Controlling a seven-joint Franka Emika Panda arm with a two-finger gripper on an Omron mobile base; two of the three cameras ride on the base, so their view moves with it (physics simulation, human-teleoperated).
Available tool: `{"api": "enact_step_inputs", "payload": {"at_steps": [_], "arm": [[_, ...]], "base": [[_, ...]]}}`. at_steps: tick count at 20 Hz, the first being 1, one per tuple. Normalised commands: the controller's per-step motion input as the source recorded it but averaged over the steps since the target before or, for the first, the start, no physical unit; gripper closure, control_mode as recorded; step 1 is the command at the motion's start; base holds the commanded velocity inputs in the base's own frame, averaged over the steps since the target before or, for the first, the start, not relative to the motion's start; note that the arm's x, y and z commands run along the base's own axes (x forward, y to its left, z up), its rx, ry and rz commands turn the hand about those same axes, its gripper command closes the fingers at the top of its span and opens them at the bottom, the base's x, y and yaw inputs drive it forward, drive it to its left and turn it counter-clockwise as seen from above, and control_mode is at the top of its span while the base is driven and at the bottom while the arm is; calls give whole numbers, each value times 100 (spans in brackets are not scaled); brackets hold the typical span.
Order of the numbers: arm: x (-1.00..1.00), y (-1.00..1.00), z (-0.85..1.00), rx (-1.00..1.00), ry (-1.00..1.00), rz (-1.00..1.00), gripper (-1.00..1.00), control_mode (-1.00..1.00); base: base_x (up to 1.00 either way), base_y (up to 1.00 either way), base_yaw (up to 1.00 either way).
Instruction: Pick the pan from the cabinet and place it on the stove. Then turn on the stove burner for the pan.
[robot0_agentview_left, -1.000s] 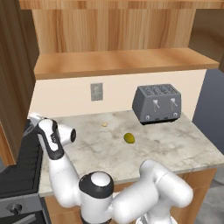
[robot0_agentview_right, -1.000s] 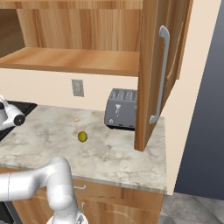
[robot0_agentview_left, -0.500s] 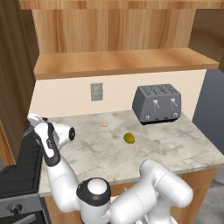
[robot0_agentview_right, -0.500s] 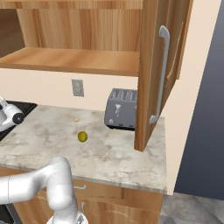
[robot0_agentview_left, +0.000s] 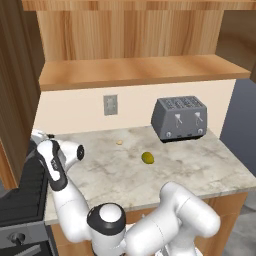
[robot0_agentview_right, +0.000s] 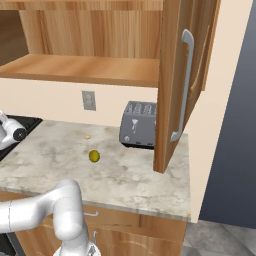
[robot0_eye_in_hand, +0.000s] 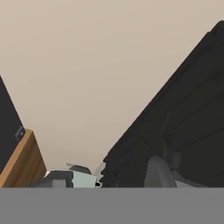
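in the hand view the stove (robot0_eye_in_hand: 183, 113) looms close; pincer state cannot be told.

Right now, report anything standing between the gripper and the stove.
Nothing visible does. In the hand view the stove grates lie directly ahead, unobstructed. The toaster and the small green fruit sit well off along the counter.

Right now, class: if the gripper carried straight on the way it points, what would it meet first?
Probably the stove's black grates, which lie close beside its line in the hand view; past them, the beige wall. Depth is unclear.
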Motion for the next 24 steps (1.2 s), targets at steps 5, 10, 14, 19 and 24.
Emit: {"api": "enact_step_inputs", "payload": {"at_steps": [5,10,14,19,24], "arm": [[-2,0,0,0,6,0,-100,-100],[-13,0,0,0,18,-2,-100,-100],[-6,0,0,0,17,-8,-100,-100],[0,0,0,0,16,-10,-100,-100],[-1,0,0,0,17,-10,-100,-100]], "base": [[0,0,0],[0,0,0],[0,0,0],[0,0,0],[0,0,0]]}}
